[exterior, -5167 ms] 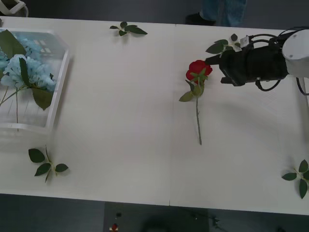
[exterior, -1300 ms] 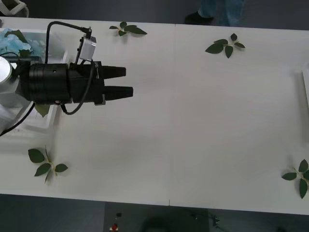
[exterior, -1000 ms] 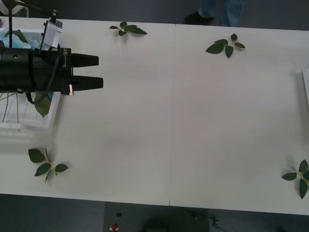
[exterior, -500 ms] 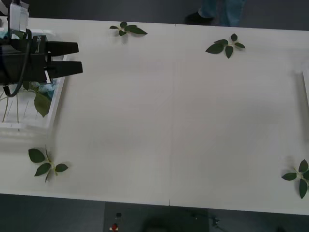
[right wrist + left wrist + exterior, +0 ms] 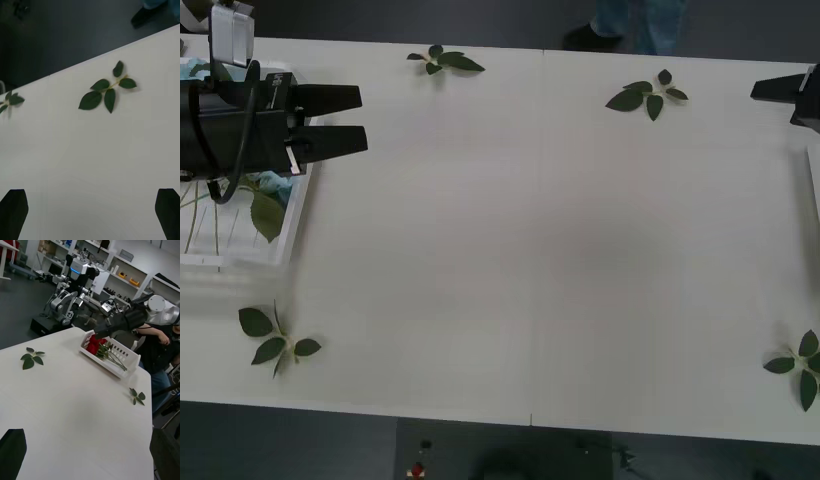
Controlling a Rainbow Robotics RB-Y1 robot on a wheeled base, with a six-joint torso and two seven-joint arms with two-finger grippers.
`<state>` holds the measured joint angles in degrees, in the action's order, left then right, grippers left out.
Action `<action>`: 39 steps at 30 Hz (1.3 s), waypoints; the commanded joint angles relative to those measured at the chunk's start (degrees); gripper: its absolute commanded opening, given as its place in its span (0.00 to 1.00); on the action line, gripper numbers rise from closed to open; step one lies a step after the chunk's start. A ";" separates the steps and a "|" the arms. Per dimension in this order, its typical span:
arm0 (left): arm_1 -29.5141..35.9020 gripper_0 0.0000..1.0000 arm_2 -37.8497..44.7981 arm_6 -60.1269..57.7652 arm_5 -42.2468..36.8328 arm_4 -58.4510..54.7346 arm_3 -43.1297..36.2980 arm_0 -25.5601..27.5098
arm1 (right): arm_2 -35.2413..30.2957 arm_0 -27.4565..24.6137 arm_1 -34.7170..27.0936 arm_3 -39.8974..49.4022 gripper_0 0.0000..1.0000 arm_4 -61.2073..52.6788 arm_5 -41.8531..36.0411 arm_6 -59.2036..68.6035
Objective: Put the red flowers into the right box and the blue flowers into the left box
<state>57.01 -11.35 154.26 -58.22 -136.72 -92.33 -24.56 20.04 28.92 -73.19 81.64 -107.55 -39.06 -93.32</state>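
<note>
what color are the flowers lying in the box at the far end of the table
Deep red, on green stems: the red flowers in the right box, best seen in the left wrist view.

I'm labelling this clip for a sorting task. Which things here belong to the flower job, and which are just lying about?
Part of the job:
red flowers in the right box
blue flowers in the left box
left gripper, open, beside the left box
right gripper, open, above bare table

Lying about:
leaf sprigs

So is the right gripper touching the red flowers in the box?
Apart. In the left wrist view the right gripper hangs just above the red flowers in the right box, with the tips overlapping the blooms only from this angle.
</note>
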 commanded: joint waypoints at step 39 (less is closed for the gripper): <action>-1.99 0.96 -0.08 0.74 -0.14 0.23 -2.33 0.12 | -10.98 -8.09 4.46 20.67 1.00 -20.68 -20.62 -54.51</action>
<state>54.38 -11.35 154.26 -58.22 -136.63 -93.22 -24.56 9.32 19.43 -68.26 100.93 -127.88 -59.89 -146.02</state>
